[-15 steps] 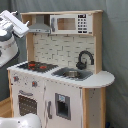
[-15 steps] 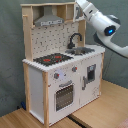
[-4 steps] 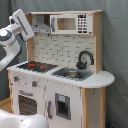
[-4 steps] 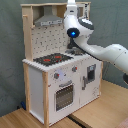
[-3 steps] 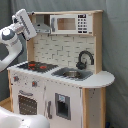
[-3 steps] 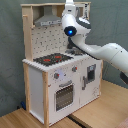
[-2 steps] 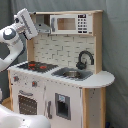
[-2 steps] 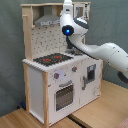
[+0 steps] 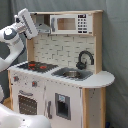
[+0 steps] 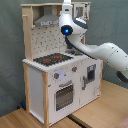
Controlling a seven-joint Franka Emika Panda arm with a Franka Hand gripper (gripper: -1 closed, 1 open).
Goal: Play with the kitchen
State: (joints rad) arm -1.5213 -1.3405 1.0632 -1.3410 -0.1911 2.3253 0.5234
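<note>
Kitchen (image 9: 60, 75) position, first exterior view: it stands upright below and beside my arm, filling most of the frame. My arm (image 9: 12, 42) enters from the first exterior view's left. My gripper (image 9: 26, 22) is raised beside the kitchen's upper side panel, level with the hood (image 9: 44, 28). I cannot tell whether my fingers are spread or closed. The microwave (image 9: 71, 23) sits on the top shelf, beyond the hood from my gripper. Below my gripper lies the black hob (image 9: 37, 65) with red rings. Farther along the counter are the grey sink (image 9: 71, 73) and the black tap (image 9: 84, 58). The oven door (image 9: 27, 104) is in the lower front, well below my gripper.

Second exterior view: my arm (image 10: 102, 52) reaches in from the second exterior view's right and crosses in front of the counter. Its wrist section, carrying a blue light (image 10: 65, 29), is up at the level of the top shelf, and my gripper (image 10: 66, 5) points upward at the frame's top edge. The hob (image 10: 52, 58) lies below it. The hood (image 10: 46, 20) is beside it. The kitchen (image 10: 55, 85) rests on a wooden surface (image 10: 100, 112).
</note>
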